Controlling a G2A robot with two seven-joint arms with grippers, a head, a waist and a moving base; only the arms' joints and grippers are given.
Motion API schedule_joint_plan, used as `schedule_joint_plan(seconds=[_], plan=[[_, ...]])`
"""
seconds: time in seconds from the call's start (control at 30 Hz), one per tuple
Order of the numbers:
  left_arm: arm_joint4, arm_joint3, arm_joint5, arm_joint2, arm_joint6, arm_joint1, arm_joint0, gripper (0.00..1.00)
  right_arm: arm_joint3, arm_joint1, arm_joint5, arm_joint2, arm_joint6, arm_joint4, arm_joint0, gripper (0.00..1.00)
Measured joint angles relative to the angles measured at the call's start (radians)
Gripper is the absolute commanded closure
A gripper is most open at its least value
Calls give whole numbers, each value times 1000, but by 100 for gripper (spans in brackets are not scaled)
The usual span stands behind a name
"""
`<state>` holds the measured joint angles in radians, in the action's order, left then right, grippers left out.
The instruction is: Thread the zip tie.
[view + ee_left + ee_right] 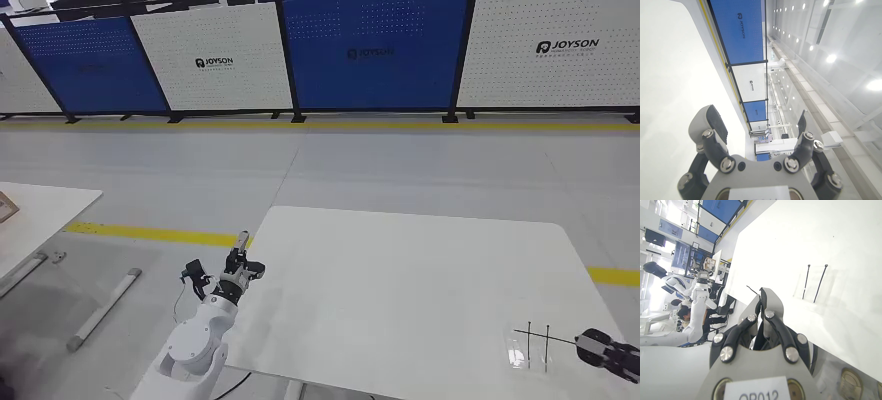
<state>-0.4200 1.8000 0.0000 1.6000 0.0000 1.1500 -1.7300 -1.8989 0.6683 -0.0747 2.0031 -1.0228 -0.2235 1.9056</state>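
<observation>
My right gripper is shut on a thin black zip tie, whose end sticks out past the fingertips. In the top view this gripper is at the white table's near right corner. The held zip tie reaches out level above two other black zip ties. Those two lie side by side on a clear sheet. My left gripper is open with nothing between its fingers. It stands at the table's left edge, pointing away from me.
The bare white tabletop stretches between the two arms. Blue and white pegboard panels stand across the floor behind it. Another table's corner lies off to the far left.
</observation>
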Motion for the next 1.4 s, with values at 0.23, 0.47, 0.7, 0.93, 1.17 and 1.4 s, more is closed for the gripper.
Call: schedule_joint_plan(seconds=[0.23,0.47,0.7,0.93,1.17,1.4], plan=[[0,0,0,0,0,0,0,0,0,0,0,0,0,0,0,100],[0,0,0,0,0,0,0,0,-6,3,-13,-8,21,-6,-5,100],[0,0,0,0,0,0,0,0,-9,4,-26,-15,4,-15,-22,100],[0,0,0,0,0,0,0,0,-9,4,-26,-15,4,-15,-22,100],[0,0,0,0,0,0,0,0,-9,4,-26,-15,4,-15,-22,100],[0,0,0,0,0,0,0,0,-60,12,-60,-55,55,-14,-38,100]])
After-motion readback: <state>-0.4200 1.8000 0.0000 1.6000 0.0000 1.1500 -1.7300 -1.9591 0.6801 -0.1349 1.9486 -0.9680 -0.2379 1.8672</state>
